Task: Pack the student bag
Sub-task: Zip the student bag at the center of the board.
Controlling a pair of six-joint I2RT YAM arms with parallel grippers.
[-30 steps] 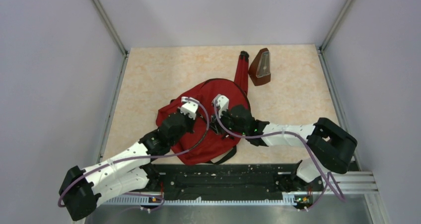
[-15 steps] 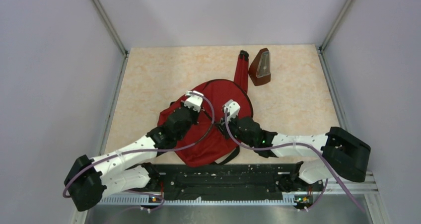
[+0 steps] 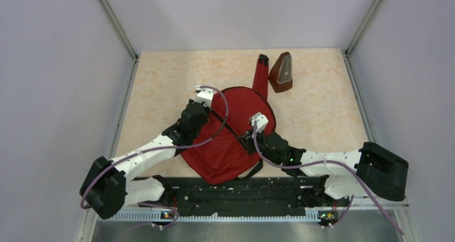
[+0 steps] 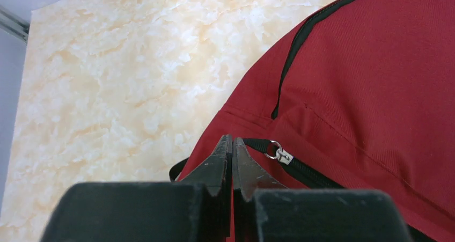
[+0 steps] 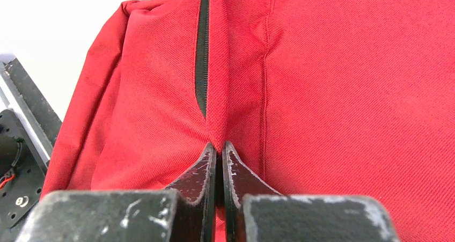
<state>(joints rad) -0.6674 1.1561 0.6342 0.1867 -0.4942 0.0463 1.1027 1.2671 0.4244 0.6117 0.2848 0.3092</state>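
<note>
The student bag [image 3: 230,145] is a red backpack that lies flat in the middle of the table. In the left wrist view my left gripper [image 4: 229,141] is shut on the black pull strap of a silver zipper slider [image 4: 279,155] at the edge of the bag [image 4: 375,81]. From above, the left gripper [image 3: 213,108] is at the bag's upper left. My right gripper [image 5: 217,145] is shut on a fold of the bag's red fabric [image 5: 332,75] just below the end of a black zipper [image 5: 202,49]. From above, the right gripper [image 3: 248,140] is over the bag's middle.
A brown wooden metronome [image 3: 281,73] stands at the back right, beside a red strap [image 3: 261,75] that reaches out from the bag. Metal rails [image 3: 120,118] border the marble tabletop [image 3: 161,81]. The black base rail [image 3: 241,191] lies along the near edge.
My left gripper has moved up and left, my right gripper down and right, so they are farther apart. A black line of the bag now runs taut between them.
</note>
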